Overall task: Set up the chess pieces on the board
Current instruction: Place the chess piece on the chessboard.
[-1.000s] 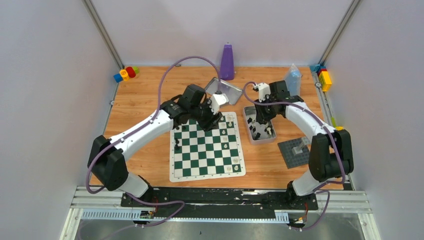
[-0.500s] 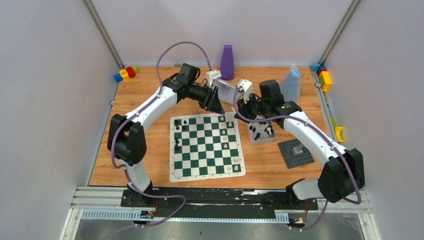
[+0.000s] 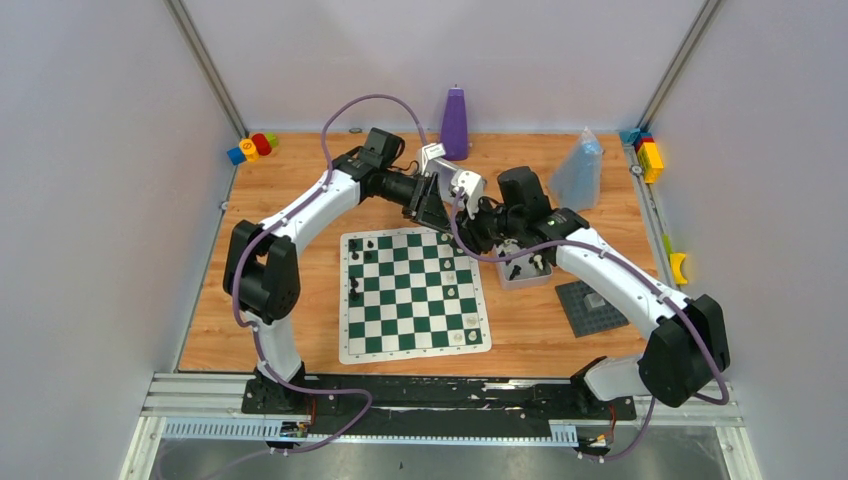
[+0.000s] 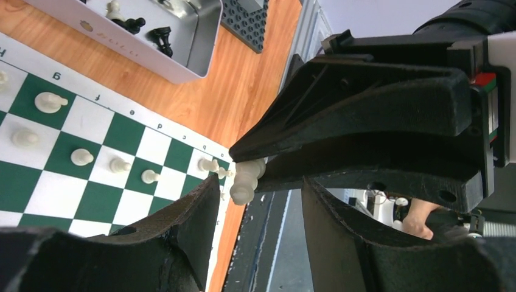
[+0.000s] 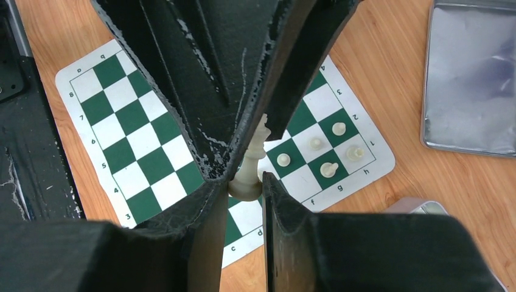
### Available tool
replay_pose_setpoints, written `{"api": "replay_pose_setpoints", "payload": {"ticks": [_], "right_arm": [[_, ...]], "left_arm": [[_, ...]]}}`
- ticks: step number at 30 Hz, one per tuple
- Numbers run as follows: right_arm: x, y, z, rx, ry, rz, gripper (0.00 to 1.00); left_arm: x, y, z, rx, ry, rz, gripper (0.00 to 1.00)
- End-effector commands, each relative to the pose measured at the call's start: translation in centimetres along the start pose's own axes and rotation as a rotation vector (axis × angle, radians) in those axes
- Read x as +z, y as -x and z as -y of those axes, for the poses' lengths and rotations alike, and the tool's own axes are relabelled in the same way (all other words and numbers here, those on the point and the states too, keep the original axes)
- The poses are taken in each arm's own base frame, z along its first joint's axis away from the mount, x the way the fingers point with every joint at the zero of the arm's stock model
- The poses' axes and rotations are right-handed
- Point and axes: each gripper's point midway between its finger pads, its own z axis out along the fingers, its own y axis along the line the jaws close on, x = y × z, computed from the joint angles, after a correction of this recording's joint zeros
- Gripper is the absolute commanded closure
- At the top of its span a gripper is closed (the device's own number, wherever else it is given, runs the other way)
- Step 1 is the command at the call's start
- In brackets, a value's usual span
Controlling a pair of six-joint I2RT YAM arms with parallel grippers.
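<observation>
While the two arms meet over the far edge of the board [image 3: 400,322], let's begin at the left: a cluster of coloured blocks [image 3: 250,148] sits in the far-left corner of the tabletop [image 3: 530,335]. The left arm curves in from that side, and the left fingers [image 4: 188,231] stand parted, one tip just beside a white piece [image 4: 245,182] but gripping nothing. Down on the board, a few black pieces [image 3: 353,290] stand along its left side and white pieces [image 3: 452,291] dot the right-hand columns. Centre stage now: that white piece hangs in the air above the board's far edge, pinched near its base by the right fingers [image 5: 292,243], which are clamped tight on it. Its head is up by the tips of the left fingers. Behind them stands a purple bottle [image 3: 454,125]. Just right of the board, a metal tin [image 4: 140,58] holds more black and white pieces, and its lid [image 5: 468,79] lies flat on the tabletop. Further right come a grey studded plate [image 3: 590,308], a clear bag [image 3: 580,165] and more blocks [image 3: 650,155] in the far corner.
</observation>
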Motion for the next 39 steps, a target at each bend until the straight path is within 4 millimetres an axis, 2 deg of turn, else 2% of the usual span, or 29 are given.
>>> {"api": "replay_pose_setpoints", "payload": {"ticks": [1, 29, 31, 36, 39], "right_arm": [[-0.8, 2.6, -0.1, -0.068, -0.016, 0.081, 0.87], [-1.0, 2.0, -0.6, -0.068, -0.01, 0.077, 0.85], [-1.0, 2.0, -0.5, -0.065, -0.013, 0.074, 0.8], [-1.2, 1.6, 0.1, -0.062, -0.056, 0.062, 0.5], [-1.7, 1.4, 0.4, -0.069, -0.083, 0.06, 0.38]], "left_arm": [[-0.3, 1.2, 1.0, -0.003, -0.051, 0.019, 0.41], [-0.1, 1.3, -0.1, -0.022, -0.045, 0.03, 0.74], [0.0, 1.3, -0.2, -0.019, -0.04, 0.03, 0.79], [-0.1, 1.0, -1.0, 0.003, -0.001, 0.025, 0.9], [-0.3, 0.8, -1.4, 0.031, 0.027, 0.024, 0.95]]}}
